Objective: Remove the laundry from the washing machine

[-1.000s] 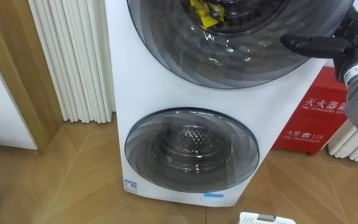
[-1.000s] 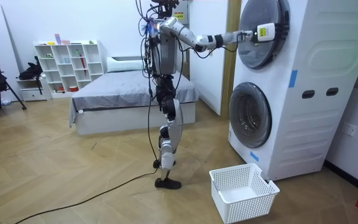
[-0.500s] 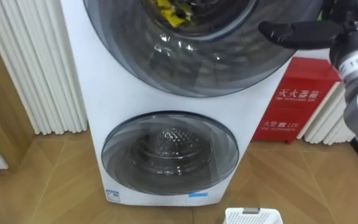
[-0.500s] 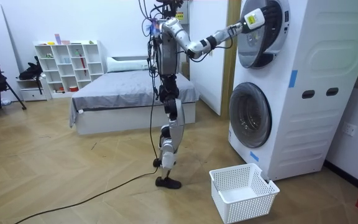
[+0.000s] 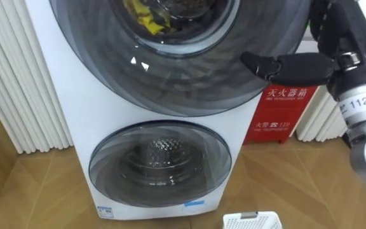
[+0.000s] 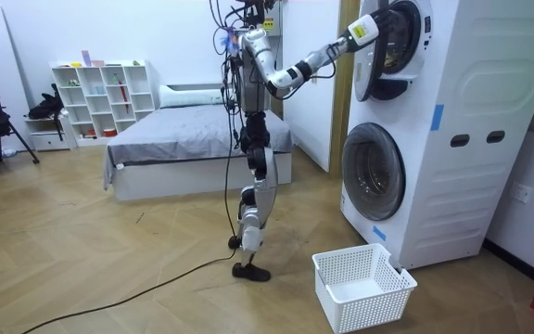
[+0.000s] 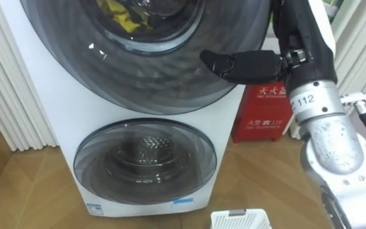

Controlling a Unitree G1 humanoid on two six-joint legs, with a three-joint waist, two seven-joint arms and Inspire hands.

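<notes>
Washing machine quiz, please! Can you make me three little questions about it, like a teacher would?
1. True or false: the lower door is wide open.
2. What colour is the cloth behind the upper door? A red, B yellow, C blue.
3. Fill the gap: the robot's ___ hand is at the upper door's edge.

Key: 1 false, it is shut. 2 B. 3 right: the right hand is there.
</notes>
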